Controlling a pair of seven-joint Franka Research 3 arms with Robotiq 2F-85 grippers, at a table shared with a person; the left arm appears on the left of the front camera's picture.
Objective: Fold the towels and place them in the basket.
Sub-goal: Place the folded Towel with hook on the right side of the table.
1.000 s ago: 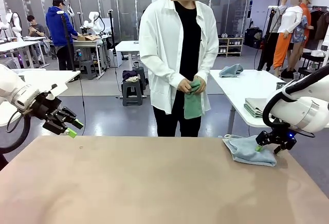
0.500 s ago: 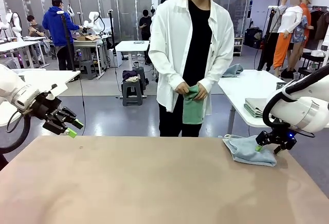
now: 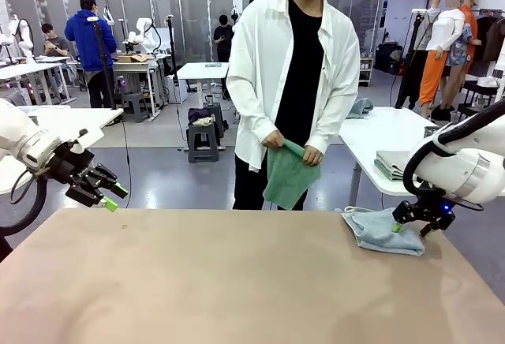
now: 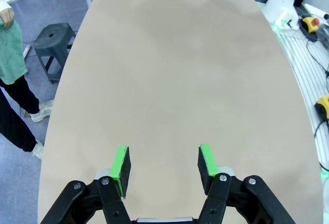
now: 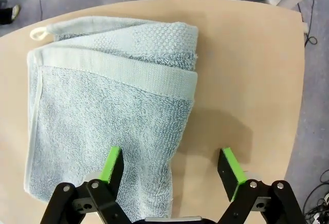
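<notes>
While person [image 3: 293,68] holds one green towel [image 3: 287,175], blue towel [image 3: 377,232] on table [image 3: 229,281]; left tool [image 3: 114,197], right tool [image 3: 400,228] agape, empty.

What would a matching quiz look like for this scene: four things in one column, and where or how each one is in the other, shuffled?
Things
1. pale blue towel
2. green towel
3. left gripper
4. right gripper

States
A. open, one finger over a towel, the other over bare table
B. hanging from the person's hands
C. open, raised at the table's left side, nothing between its fingers
D. folded, lying at the table's far right corner

Pairs: 1-D, 2-B, 3-C, 4-A
</notes>
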